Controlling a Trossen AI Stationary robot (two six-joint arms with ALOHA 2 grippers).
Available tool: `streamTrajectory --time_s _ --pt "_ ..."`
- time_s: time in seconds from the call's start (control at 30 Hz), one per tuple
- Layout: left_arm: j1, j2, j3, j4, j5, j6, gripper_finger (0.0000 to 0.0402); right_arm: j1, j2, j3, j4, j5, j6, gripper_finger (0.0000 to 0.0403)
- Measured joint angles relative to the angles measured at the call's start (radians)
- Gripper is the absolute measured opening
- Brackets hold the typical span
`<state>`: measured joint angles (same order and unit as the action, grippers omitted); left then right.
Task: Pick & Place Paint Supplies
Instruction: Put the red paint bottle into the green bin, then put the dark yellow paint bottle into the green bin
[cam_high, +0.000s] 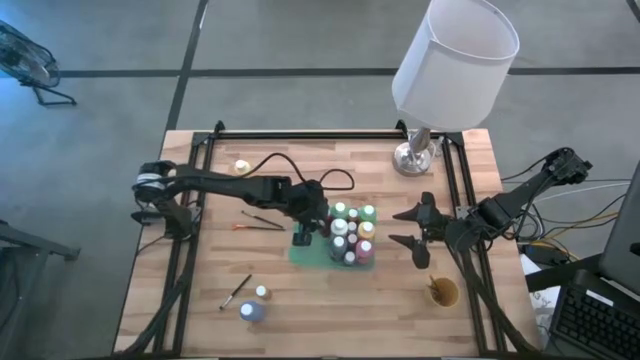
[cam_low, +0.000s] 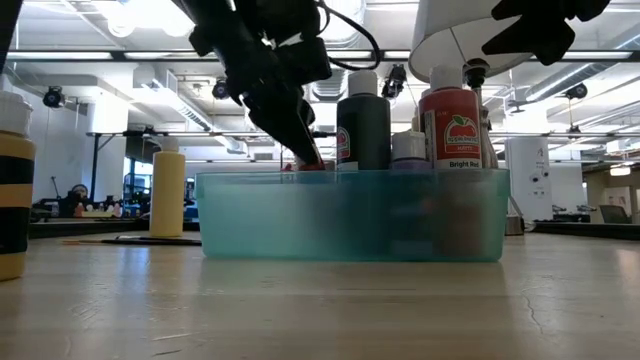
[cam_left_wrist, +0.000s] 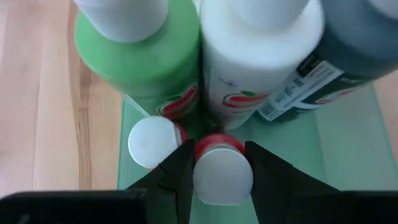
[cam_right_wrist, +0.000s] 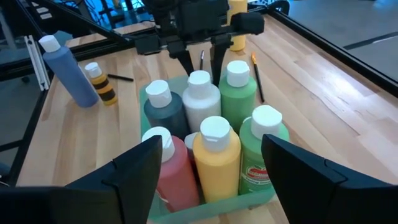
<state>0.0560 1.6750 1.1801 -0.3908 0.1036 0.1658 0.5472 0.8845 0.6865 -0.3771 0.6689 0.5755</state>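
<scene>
Jaws of the left gripper (cam_left_wrist: 214, 171) clench a small red bottle (cam_left_wrist: 219, 167) inside the green tray (cam_high: 300, 256), beside the other bottles (cam_high: 352, 235) standing there. Right gripper (cam_high: 408, 228) hovers just beside the tray above the desk (cam_high: 330, 310), jaws released.

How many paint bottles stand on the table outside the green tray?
3: blue bottle and small striped bottle side by side, far from the lamp; yellow bottle beside the left arm.

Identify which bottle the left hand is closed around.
The small red bottle with a white cap, low in the green tray, sits between the left hand's fingers. Its twin beside it stands free.
</scene>
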Motion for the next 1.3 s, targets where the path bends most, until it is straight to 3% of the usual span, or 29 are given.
streamTrajectory --time_s 0.4,0.83,1.3 --pt "0.008 0.045 0.026 0.004 -0.002 0.005 0.0123 0.0 0.001 0.0 0.0 0.008 0.0 0.0284" --pt "0.008 0.038 0.048 0.001 0.004 -0.004 0.0182 0.0 0.001 0.0 -0.001 0.008 0.0 0.03" --pt "0.008 -0.006 0.337 -0.47 0.003 0.01 0.0186 0.0 0.002 -0.002 -0.001 0.008 0.0 0.026"
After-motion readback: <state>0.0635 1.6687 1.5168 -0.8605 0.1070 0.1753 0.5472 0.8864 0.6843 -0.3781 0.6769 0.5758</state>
